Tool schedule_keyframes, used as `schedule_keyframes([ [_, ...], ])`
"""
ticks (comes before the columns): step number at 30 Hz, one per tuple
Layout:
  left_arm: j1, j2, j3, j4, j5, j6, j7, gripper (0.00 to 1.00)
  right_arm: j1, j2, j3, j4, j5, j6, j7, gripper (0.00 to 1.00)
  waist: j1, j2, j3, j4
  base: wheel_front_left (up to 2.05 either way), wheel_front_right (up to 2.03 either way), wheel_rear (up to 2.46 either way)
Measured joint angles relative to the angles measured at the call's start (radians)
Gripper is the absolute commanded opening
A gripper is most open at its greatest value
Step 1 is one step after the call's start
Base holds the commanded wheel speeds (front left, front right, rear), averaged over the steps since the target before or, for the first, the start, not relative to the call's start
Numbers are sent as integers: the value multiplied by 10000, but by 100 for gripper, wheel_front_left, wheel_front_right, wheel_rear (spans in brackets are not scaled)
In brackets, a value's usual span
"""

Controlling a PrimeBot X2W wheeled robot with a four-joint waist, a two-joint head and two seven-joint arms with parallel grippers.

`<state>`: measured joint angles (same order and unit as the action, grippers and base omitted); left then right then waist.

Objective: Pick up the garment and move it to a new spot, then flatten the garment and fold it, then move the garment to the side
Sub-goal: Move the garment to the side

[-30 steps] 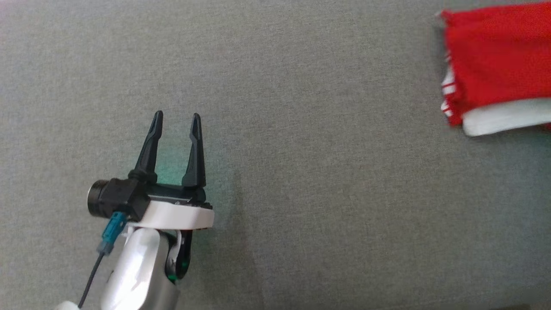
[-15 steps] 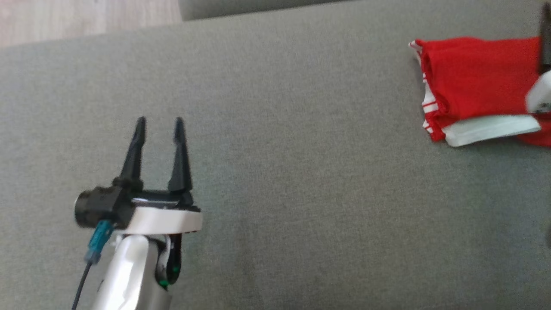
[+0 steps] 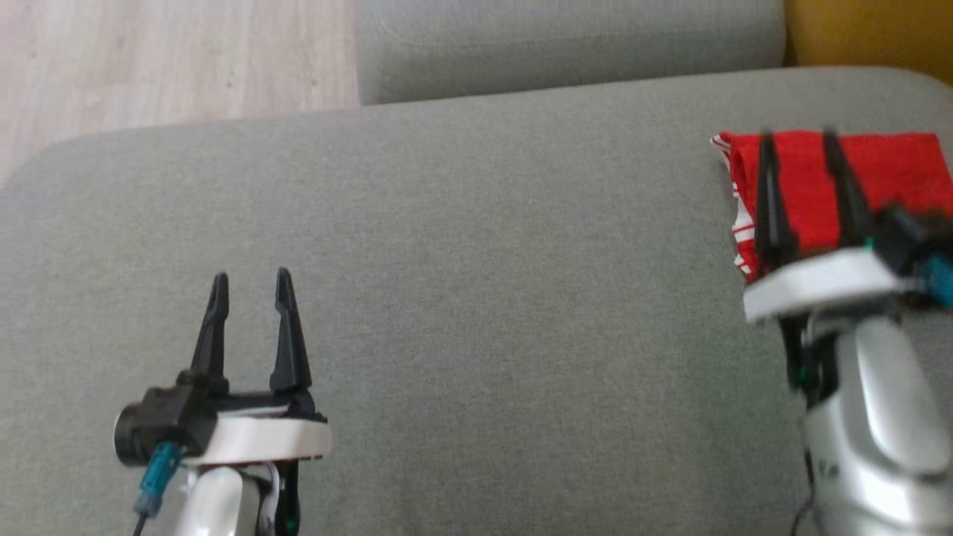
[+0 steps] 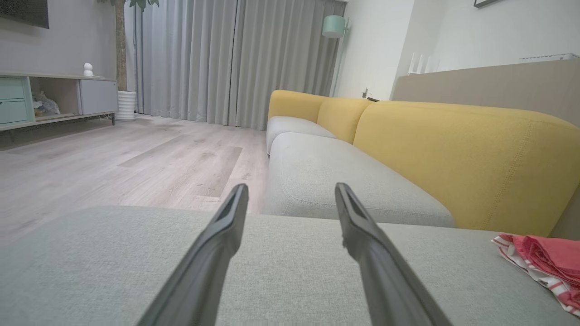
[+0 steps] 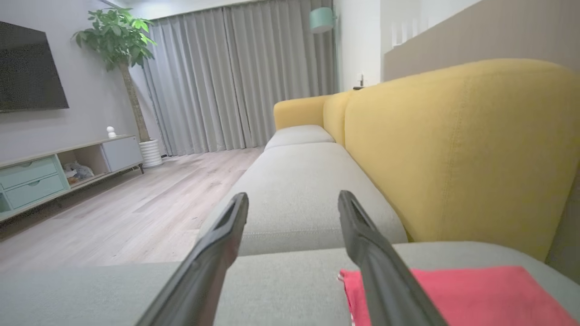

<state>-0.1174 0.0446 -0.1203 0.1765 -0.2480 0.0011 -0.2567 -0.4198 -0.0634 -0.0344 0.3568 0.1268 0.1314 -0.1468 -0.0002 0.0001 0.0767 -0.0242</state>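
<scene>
Garment [image 3: 893, 171]: red, white-striped, folded, at far right end of grey cushion [image 3: 521, 298]. Right tool [image 3: 797, 139]: spread wide, empty, above cushion's right end (fingers [image 3: 770, 201] over the garment). Left tool [image 3: 251, 275]: spread wide, empty, above cushion's left front. Step: set-aside, seemingly complete. Next: lift clear without snagging.

Place: you are looking at a home living room.
Seating: a long sofa [image 3: 476, 298] with grey seat cushions and yellow backrests [image 4: 453, 154] runs away from you.
Floor: pale wood planks [image 4: 113, 167] lie beyond the sofa seat's left edge.
Window side: floor-length grey curtains [image 5: 235, 77] cover the far wall, with a mint-shaded floor lamp [image 4: 334, 26] beside them.
Media wall: you can see a dark television [image 5: 29, 68] hung above a low cabinet [image 5: 54, 172] with mint drawers.
Greenery: a tall potted plant [image 5: 120, 40] stands between cabinet and curtains.
</scene>
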Motion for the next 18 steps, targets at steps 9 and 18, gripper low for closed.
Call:
schedule_keyframes([
  [9,856,8,0,201,8,0,0,100,2052,111,826,708,1057,0,-932,100,0,0,-541,195,0,0,0],
  [18,1219,12,295,144,8,117,0,100,2767,121,878,491,1348,0,-1012,100,1,0,-687,120,0,0,0],
])
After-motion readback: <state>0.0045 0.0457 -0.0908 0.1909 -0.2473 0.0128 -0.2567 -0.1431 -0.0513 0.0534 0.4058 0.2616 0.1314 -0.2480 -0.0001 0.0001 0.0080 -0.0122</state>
